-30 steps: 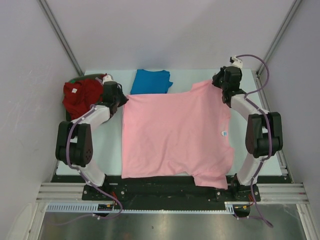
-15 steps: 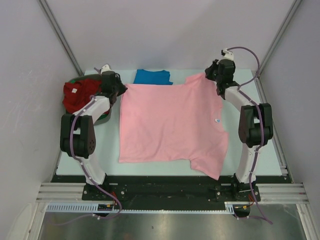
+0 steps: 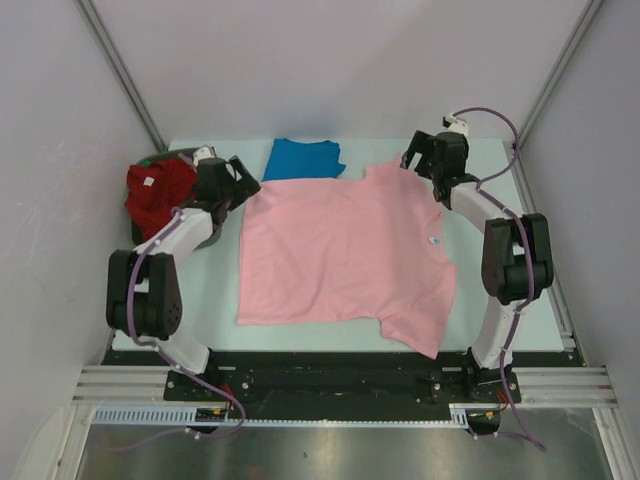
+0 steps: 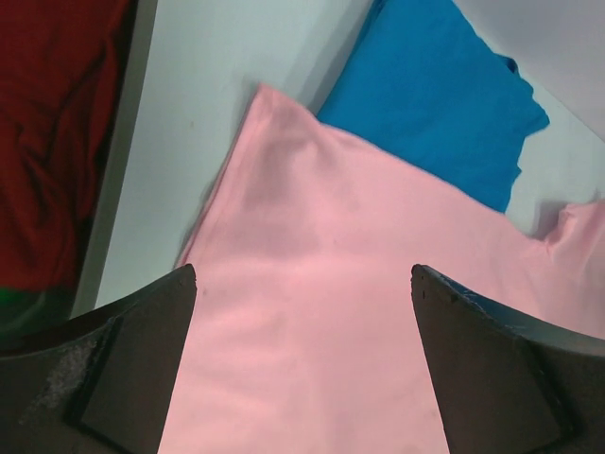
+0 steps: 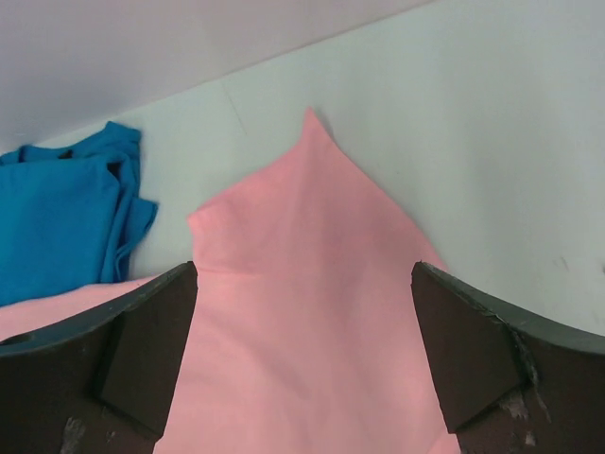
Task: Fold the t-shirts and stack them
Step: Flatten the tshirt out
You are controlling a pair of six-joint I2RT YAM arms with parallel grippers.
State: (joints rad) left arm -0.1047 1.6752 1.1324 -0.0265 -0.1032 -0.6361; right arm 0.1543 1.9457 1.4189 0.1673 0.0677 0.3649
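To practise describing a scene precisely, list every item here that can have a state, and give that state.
pink shirt: spread flat, not folded
blue shirt: folded, lying beyond the pink shirt
red shirt: crumpled in a heap, not folded
left tool: open, empty, above the pink shirt's far left corner
right tool: open, empty, above its far right sleeve

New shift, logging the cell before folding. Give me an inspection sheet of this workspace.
Surface: table, pale, no stains seen.
Job's things: pink shirt spread flat mid-table; blue shirt folded at far edge; red shirt bunched far left.
Clutter: green item under the red shirt, unclear.
Grippers: left gripper and right gripper open, empty, over the pink shirt's far corners.
Cables: purple cables run along both arms.
Surroundings: grey walls; metal rails; a grey bin holding the red shirt.
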